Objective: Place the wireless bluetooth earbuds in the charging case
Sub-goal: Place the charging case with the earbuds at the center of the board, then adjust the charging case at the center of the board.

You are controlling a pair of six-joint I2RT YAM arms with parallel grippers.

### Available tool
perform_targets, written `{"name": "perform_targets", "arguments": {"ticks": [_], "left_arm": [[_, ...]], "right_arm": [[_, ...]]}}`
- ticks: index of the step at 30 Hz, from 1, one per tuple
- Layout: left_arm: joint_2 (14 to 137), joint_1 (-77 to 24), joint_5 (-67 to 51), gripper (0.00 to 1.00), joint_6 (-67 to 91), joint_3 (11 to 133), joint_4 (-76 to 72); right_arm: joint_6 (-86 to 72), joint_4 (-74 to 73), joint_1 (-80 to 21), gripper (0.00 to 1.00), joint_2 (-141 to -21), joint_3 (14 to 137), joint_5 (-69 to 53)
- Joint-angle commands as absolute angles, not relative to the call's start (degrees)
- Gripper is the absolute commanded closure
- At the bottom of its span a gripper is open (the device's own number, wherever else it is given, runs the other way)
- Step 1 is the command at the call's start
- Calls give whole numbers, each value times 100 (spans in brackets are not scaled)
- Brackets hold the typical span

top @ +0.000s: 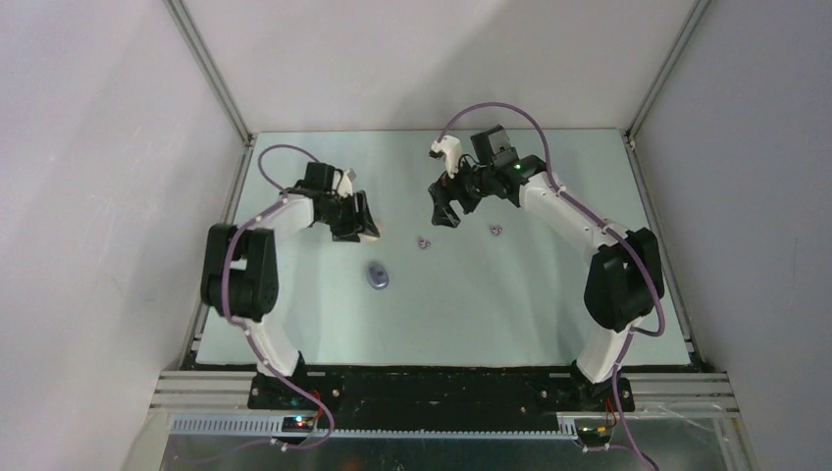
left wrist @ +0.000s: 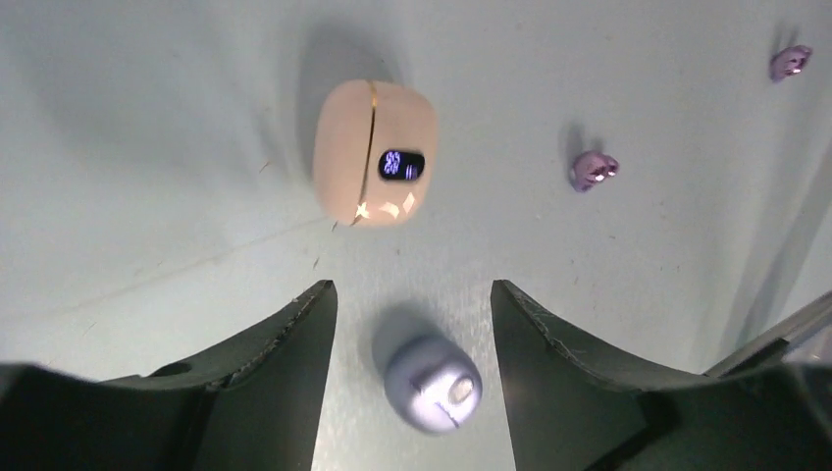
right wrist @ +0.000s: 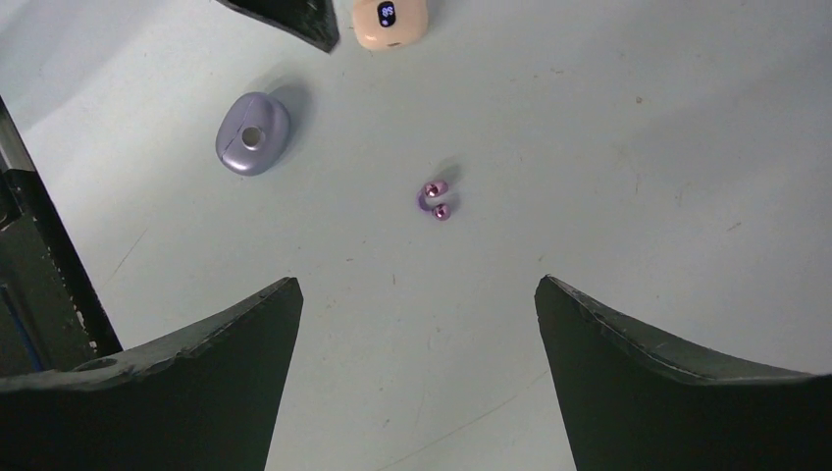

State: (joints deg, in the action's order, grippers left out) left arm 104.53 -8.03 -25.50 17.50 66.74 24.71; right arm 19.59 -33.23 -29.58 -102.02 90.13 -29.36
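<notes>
Left gripper (left wrist: 412, 294) hangs with its jaws released and gripping nothing. The purple case (left wrist: 432, 381) lies on the table (top: 549, 304) under the gap between them. The cream case (left wrist: 375, 152) sits just beyond, shut, its display lit. Right gripper (right wrist: 417, 285) stands spread wide and empty, one purple earbud (right wrist: 435, 199) lying ahead of its fingertips. A second purple earbud (top: 496, 231) rests farther right. Both earbuds sit mid-table — outside either case and well clear of the table's edges — with bare surface all round them.
</notes>
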Motion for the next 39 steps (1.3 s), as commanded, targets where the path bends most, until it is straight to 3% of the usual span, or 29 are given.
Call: {"name": "perform_targets", "arguments": {"ticks": [1,10,16,28,39], "left_arm": [[8856,-717,-1749,36,1184,6770,2956],[6978,-713,-1138,36,970,5706,3147],[6627,-662,-944,36,1475,5049,2942],[6573,597,-1827,39,2635,4371,2774],[6125,749,-2056,40,2335,4290,2961]], "right_arm": [[2079,-3169,-3209,7,-10343,9303,-3060],[3459,-3494,-3746,14,-10955,9602,-3175],[2949,-3278,-4204,17,-11269,9751,-2693],[5074,-2987,-4774,24,-11744,9659,-2132],[6534,-2442,-5095,24,-12273,9542,-2205]]}}
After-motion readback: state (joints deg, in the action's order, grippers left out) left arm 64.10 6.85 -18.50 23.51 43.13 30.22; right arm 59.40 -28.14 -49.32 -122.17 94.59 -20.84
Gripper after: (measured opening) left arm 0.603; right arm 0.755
